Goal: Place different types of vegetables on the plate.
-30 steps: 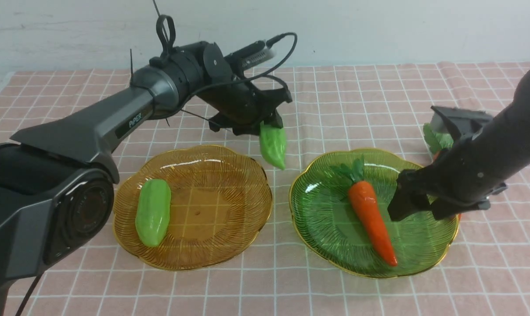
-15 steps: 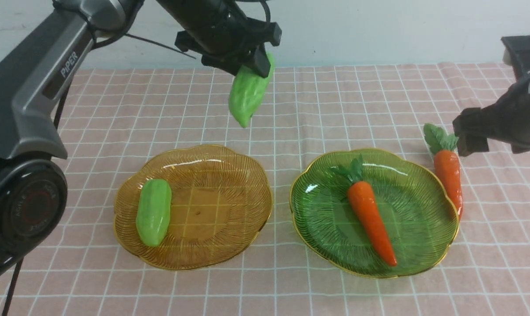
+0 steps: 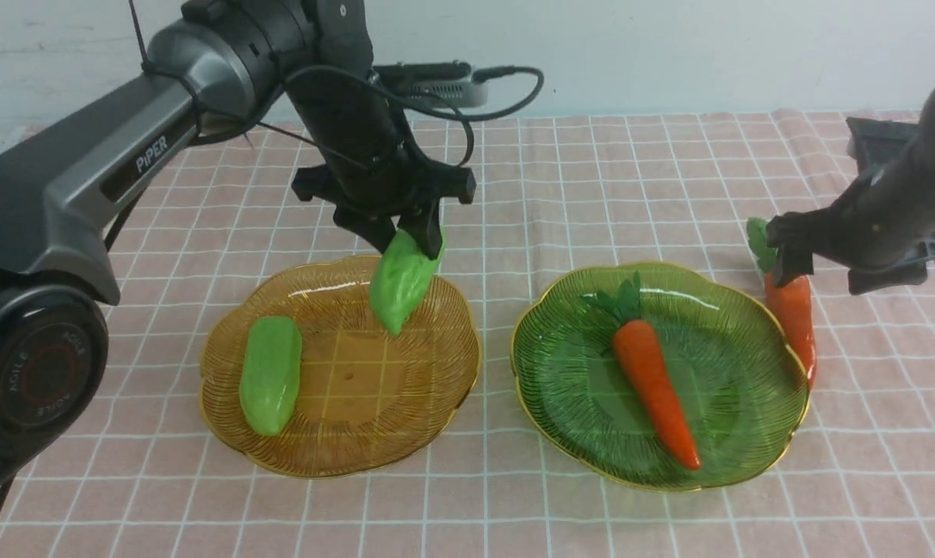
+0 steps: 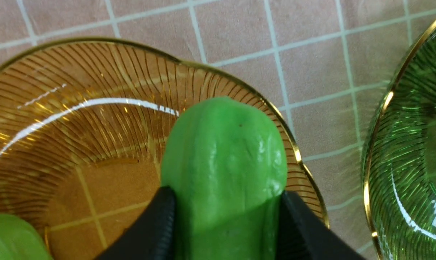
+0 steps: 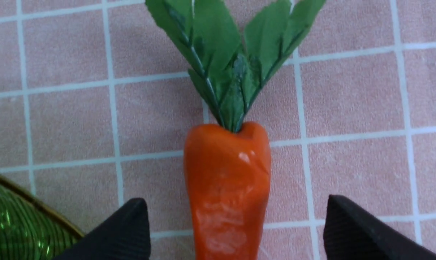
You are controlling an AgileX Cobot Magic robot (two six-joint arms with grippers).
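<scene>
Gourd (image 3: 407, 279), in left jaws (image 3: 419, 239), now over amber plate (image 3: 343, 457).

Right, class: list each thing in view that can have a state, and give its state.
Left gripper: shut on a gourd
Right gripper: open
Held gourd: raised, tilted
Other gourd: in amber plate
One carrot: in green plate
Other carrot: on table
</scene>
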